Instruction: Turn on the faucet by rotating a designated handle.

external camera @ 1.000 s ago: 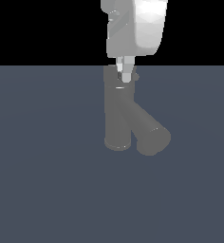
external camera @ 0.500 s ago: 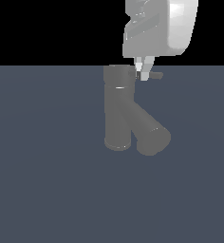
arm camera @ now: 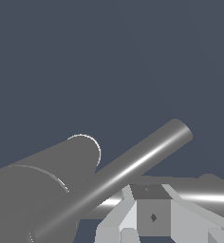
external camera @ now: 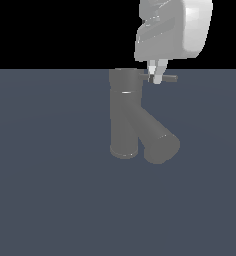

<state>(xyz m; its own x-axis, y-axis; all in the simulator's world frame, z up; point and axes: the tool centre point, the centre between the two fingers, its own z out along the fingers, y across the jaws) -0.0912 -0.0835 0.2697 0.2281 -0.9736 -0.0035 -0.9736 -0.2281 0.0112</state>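
The matte grey faucet (external camera: 124, 117) stands upright, and its thick spout (external camera: 157, 140) slants down toward the exterior view's right. From the top cap the thin handle (external camera: 170, 78) sticks out horizontally toward the exterior view's right. My gripper (external camera: 157, 76) hangs from above with its fingers close together, shut with nothing between them, and the tips rest against the side of the handle near its middle. In the wrist view the faucet (arm camera: 42, 190) and its spout (arm camera: 152, 149) fill the near side, the handle (arm camera: 204, 194) runs just past the fingertips, and the gripper (arm camera: 153, 216) shows at the edge.
The faucet stands on a flat dark blue-grey floor (external camera: 50, 190). My white gripper body (external camera: 172, 30) hangs above the handle against a black background.
My gripper has travelled toward the exterior view's right. The handle has swung with it, from hidden behind the fingers to sticking out sideways at full length.
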